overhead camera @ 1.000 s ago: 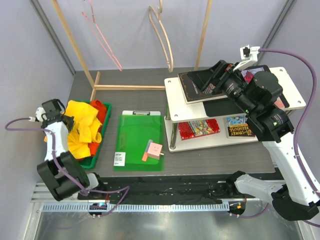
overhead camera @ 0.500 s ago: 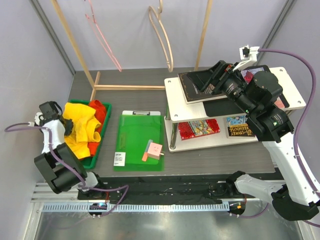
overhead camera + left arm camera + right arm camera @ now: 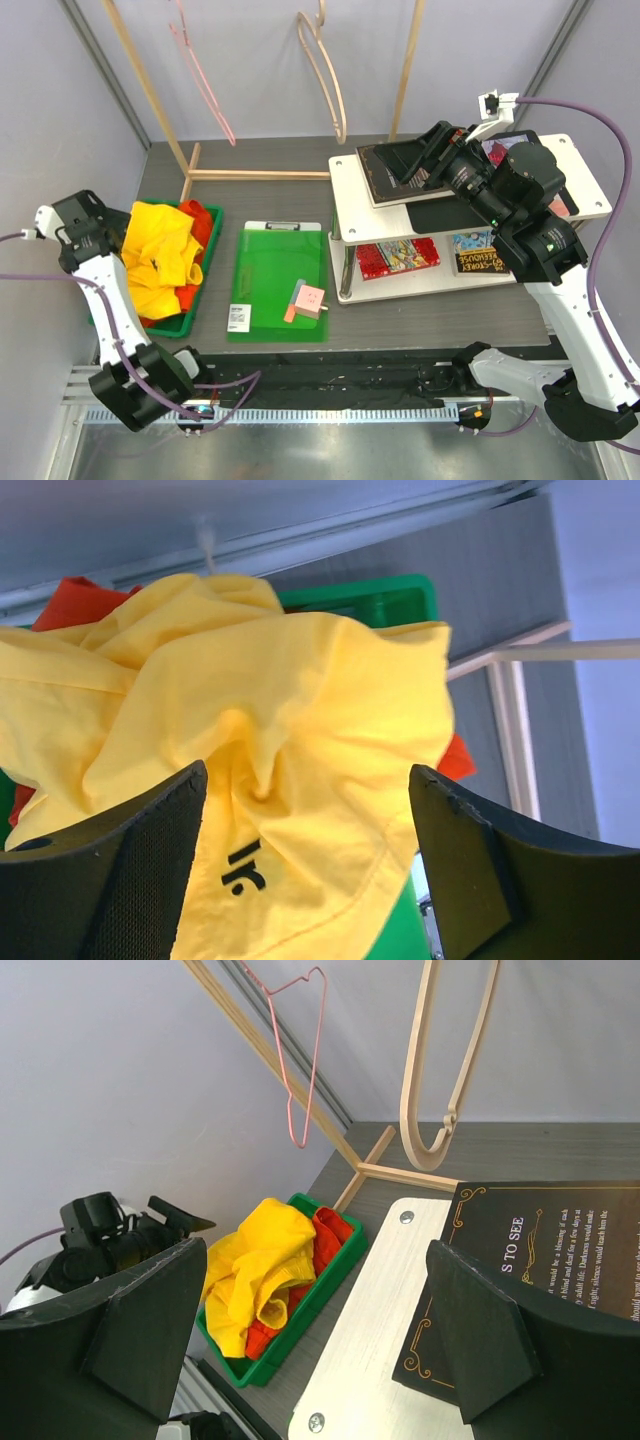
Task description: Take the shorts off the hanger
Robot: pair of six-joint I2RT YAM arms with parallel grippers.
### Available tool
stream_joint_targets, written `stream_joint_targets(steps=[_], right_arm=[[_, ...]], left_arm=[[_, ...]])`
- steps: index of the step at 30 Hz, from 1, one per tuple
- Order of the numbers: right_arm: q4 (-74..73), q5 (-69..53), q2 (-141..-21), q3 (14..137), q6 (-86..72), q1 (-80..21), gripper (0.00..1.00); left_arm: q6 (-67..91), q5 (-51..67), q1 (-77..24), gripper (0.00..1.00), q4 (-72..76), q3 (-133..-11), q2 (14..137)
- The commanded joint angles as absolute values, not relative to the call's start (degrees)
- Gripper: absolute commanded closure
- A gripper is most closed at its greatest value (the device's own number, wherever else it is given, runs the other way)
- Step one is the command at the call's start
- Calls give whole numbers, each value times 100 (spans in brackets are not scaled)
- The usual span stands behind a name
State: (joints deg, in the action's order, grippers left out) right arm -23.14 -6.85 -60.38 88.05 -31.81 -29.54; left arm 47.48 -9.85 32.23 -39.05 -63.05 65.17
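Observation:
The yellow shorts (image 3: pixel 160 255) lie crumpled in a green tray (image 3: pixel 190 318) at the left, on top of the orange-red shorts (image 3: pixel 203 222). My left gripper (image 3: pixel 98 232) hovers at the tray's left side. In the left wrist view the left gripper (image 3: pixel 308 780) is open, with the yellow shorts (image 3: pixel 300 680) lying loose beyond its fingers. A pink wire hanger (image 3: pixel 205 85) and a wooden hanger (image 3: pixel 325 75) hang bare on the rack. My right gripper (image 3: pixel 315 1250) is open and empty, held above the white shelf (image 3: pixel 350 190).
A green clipboard (image 3: pixel 278 280) with a pink block (image 3: pixel 308 298) lies mid-table. The two-tier white shelf holds a black book (image 3: pixel 540 1260) on top and books below. The rack's wooden foot (image 3: pixel 250 174) lies behind the tray.
My left gripper has opened, let go of the yellow shorts and pulled back to the left. The shorts have settled in the tray. The right arm has not moved.

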Motion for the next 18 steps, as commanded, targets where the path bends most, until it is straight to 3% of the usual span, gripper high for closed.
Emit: stream_joint_targets(steps=[1,4,9,18], right_arm=[[-2022,-800,-6021,8798,-3182,-2988,4],[-2022,-817,-6029,8798,-3208,-2988,4],[-2022,-817,-5994,8763,-3252,-2988,4],[-2214,-1046,-5836,8631,-3392,-2988,4]], left_arm=[[4404,-669,3200,17,-3929,-6609,6136],[4272,-432,3006,1,-3709,-6697,5758],[4245,-281,2296,0,-3683,-7022,5599],[4228,-177,-429,0,-3455,-7339,5555]])
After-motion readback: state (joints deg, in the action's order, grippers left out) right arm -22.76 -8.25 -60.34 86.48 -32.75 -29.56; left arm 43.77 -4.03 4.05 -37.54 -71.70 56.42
